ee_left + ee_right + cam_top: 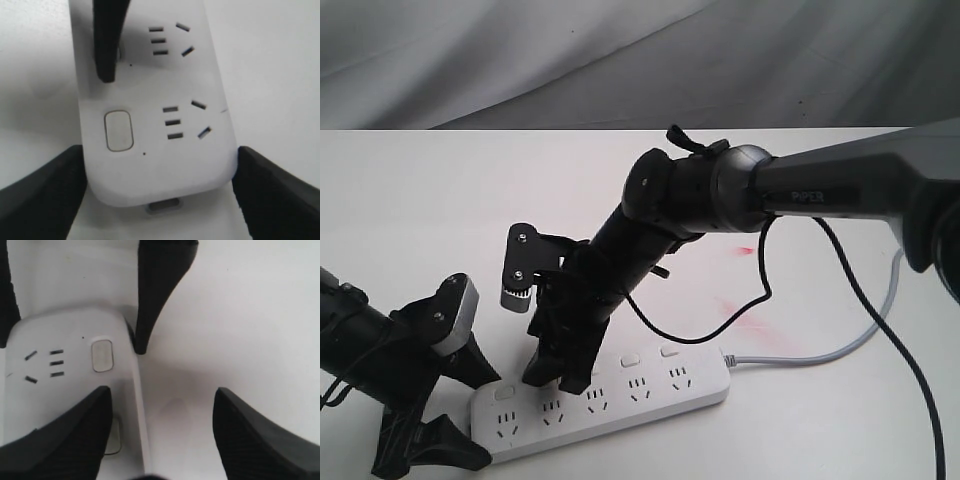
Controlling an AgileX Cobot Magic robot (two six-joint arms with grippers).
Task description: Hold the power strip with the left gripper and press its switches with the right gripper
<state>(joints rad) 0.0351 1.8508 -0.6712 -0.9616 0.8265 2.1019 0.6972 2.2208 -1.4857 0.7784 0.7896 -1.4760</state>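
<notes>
The white power strip [650, 395] lies along the table's front with its grey cord [820, 355] running off to the right. My left gripper [478, 420] straddles the strip's left end. In the left wrist view, the left gripper [160, 155] has both black fingers [50, 195] pressed against the sides of the strip [145, 90], beside the end switch [118, 130]. My right gripper [558, 380] reaches down onto the strip. In the right wrist view this right gripper [161, 392] is open. One of its fingers [75, 435] covers the second switch, and the other stands over bare table.
Two uncovered switches [630, 358] show to the right of the right gripper. A loose black cable [720, 330] hangs from the right arm [840, 185] over faint red stains [745, 310] on the white table. A grey cloth backdrop [620, 60] rises behind the table's far edge.
</notes>
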